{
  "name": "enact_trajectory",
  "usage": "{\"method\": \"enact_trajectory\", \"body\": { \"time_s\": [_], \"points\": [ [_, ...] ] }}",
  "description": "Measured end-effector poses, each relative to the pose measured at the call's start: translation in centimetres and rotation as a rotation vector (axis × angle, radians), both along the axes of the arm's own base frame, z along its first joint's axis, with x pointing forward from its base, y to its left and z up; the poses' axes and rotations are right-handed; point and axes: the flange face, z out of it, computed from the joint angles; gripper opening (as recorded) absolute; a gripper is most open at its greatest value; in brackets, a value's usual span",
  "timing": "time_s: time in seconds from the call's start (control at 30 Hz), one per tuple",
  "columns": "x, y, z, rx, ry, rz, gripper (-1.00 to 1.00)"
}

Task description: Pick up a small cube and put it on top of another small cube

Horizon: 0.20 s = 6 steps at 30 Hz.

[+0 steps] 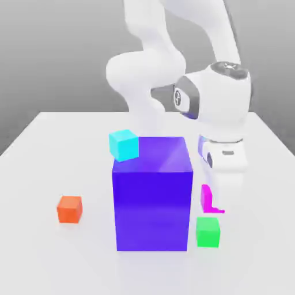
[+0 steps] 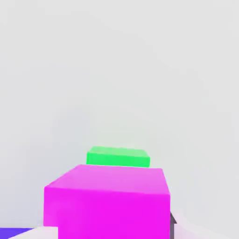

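Observation:
The small magenta cube [image 1: 205, 198] sits low by the table to the exterior view's right of the big blue-violet cube [image 1: 152, 193]. My gripper [image 1: 222, 206] reaches straight down over it and is shut on it, so a white finger covers most of the cube. In the hand view the magenta cube [image 2: 107, 203] is large and close between the fingers [image 2: 186, 229]. The small green cube [image 2: 118, 157] lies just beyond it. In the exterior view that green cube [image 1: 208, 231] rests on the table just in front of the magenta one.
A small cyan cube [image 1: 124, 144] stands on top of the blue-violet cube, at its left edge. A small orange cube [image 1: 70, 208] lies on the white table [image 1: 46, 259] at the exterior view's left. The big cube stands close beside my gripper.

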Motion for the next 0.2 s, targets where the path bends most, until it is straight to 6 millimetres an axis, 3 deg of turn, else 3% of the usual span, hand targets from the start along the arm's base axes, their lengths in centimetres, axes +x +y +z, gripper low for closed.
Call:
{"method": "enact_trajectory", "body": {
  "time_s": [0.13,0.17,0.2],
  "points": [
    [-0.2,-0.2,-3.0,-0.004,0.0,-0.004,-1.0],
    [-0.2,-0.3,-3.4,-0.005,0.0,-0.005,1.0],
    [-0.2,-0.3,-3.4,-0.005,0.0,-0.005,1.0]
  ]
}}
